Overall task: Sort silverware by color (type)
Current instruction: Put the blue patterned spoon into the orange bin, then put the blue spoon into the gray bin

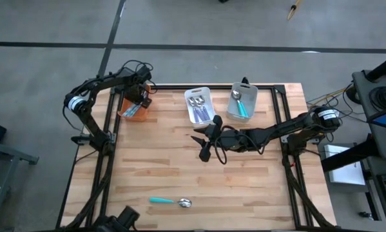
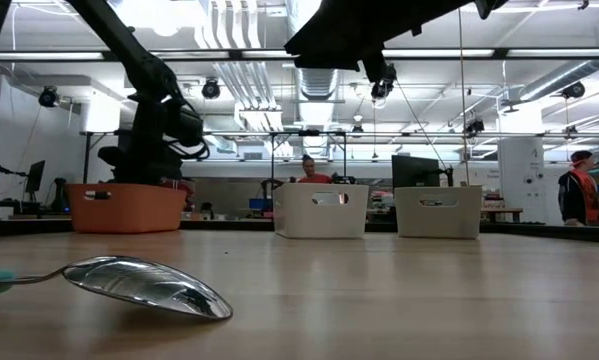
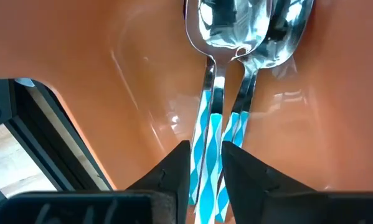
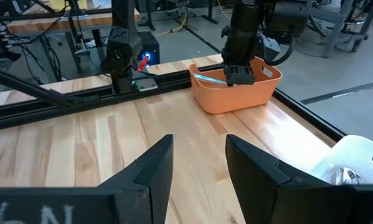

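At least three spoons with teal-striped handles (image 3: 226, 93) lie together inside the orange bin (image 1: 129, 111), bowls on its sloping wall. My left gripper (image 3: 206, 163) points down into that bin at the table's far left, slightly open, its fingers on either side of the striped handles. My right gripper (image 1: 202, 145) hangs open and empty above the table's middle. A teal-handled spoon (image 1: 170, 202) lies flat near the table's front edge. The white bin (image 1: 199, 106) holds lavender-handled pieces. The grey bin (image 1: 242, 103) holds a teal-handled spoon. My left gripper comes from above with its fingers (image 3: 174, 171) across the striped handles (image 3: 205, 140), near their free ends. Whether the fingers touch the handles I cannot tell. The spoons rest on the bin's wall and floor.
The three bins stand in a row along the far edge, orange, white, grey from left to right. Bare wood lies between them and the lone spoon (image 2: 144, 285). Black rails (image 1: 106, 148) frame the table. People stand in the room beyond.
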{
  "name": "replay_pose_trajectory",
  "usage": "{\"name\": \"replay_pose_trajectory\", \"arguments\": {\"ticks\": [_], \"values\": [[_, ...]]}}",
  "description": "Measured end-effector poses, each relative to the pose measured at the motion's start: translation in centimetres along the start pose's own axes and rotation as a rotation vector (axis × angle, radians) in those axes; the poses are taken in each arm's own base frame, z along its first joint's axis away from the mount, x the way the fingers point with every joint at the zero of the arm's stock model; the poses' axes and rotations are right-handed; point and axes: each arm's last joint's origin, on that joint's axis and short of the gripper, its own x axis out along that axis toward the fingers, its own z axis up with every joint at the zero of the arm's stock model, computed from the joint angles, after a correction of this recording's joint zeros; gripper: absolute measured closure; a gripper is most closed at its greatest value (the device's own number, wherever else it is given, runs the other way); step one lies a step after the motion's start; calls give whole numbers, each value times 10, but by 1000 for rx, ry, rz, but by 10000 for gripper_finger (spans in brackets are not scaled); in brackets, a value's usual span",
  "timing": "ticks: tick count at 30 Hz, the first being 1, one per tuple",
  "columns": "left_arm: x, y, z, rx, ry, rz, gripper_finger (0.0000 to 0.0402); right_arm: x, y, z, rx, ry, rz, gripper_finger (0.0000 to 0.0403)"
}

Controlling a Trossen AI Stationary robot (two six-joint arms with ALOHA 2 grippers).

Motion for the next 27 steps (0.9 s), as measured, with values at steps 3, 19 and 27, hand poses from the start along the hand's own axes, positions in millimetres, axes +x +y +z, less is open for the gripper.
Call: {"name": "replay_pose_trajectory", "arguments": {"ticks": [3,19,27], "values": [[-3,-4,-1,14,-9,0,327,0,0,-1,3,13,-2,268],[-64,-29,-37,91,-251,-9,288,0,-1,-4,30,36,-8,262],[-95,-59,-90,127,-438,-116,267,-1,-1,-6,33,62,-11,264]]}}
